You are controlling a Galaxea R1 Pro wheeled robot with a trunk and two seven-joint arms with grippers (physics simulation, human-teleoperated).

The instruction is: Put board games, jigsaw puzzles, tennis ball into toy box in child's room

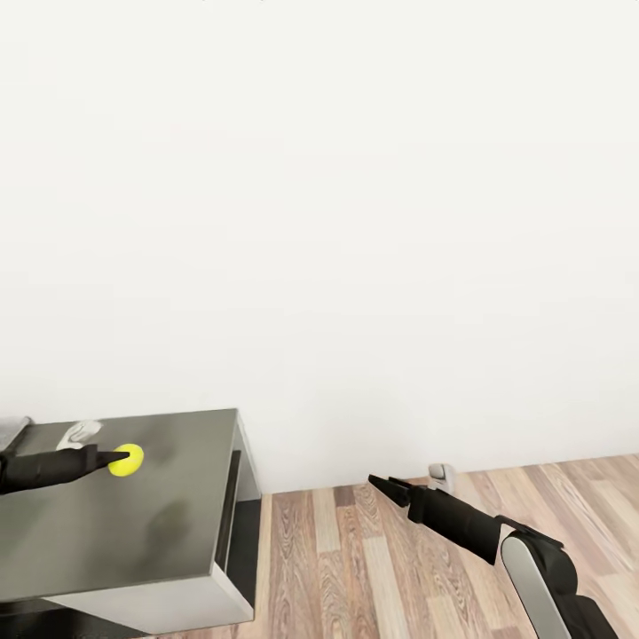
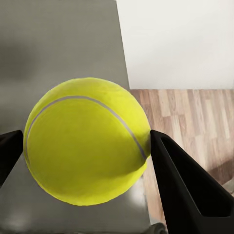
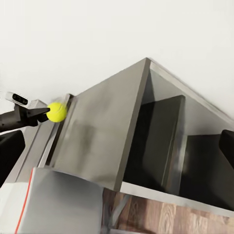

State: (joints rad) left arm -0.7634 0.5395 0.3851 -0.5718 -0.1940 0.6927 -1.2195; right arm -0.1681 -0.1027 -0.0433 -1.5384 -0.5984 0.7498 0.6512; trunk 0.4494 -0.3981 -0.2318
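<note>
The yellow-green tennis ball (image 1: 130, 460) hangs just above the dark grey top of the table's lower section (image 1: 133, 532), with my left gripper (image 1: 114, 459) shut on it. In the left wrist view the tennis ball (image 2: 87, 146) sits squeezed between the two black fingers (image 2: 185, 185). The right wrist view catches the same ball (image 3: 57, 111) over the table's lower section (image 3: 102, 126). My right gripper (image 1: 382, 484) hovers over the wood floor to the right of the table, open with nothing in it. The toy box, board games, jigsaw puzzles and bed are out of view.
A plain white wall (image 1: 355, 222) stands behind the table. Wood-plank floor (image 1: 373, 568) lies to its right. The small whitish object (image 1: 80, 433) over the grey top is my left wrist camera. A pale grey slab with a red edge (image 3: 53, 200) shows in the right wrist view.
</note>
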